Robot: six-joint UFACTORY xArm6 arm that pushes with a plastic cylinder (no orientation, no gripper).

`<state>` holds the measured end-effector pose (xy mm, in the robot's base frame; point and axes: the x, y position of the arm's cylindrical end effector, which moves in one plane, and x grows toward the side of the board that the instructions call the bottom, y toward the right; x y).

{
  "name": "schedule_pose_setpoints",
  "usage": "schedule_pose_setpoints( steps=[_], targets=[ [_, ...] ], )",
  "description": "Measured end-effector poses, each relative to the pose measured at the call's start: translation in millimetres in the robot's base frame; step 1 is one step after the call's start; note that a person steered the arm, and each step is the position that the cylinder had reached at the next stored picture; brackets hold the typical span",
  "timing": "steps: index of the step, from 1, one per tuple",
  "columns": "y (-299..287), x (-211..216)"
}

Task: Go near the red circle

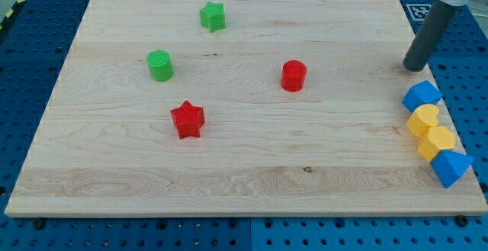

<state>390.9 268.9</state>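
Bright, even light falls from above on the pale tabletop [244,167], every block throws only a small soft shadow at its base, a faint shadow pools just beside my tip [415,68], and the picture stays sharp throughout, with no glare or blur.

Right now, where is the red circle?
The red circle sits just right of the board's middle, between the red star at lower left and my tip far right.

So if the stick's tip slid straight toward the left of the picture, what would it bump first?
Probably the red circle. My tip sits at the board's right edge, above the blue block, nothing between. They are nearly level, so it could just miss.
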Motion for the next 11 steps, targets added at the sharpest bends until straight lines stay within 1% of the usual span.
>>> schedule_pose_setpoints(
  steps=[1, 3, 4, 5, 7, 8, 10, 11],
  targets=[
    [-11, -6],
    [-65, -13],
    [-93, -6],
    [-103, 14],
    [-111, 67],
    [-138, 83],
    [-224, 77],
    [-224, 77]
  ],
)
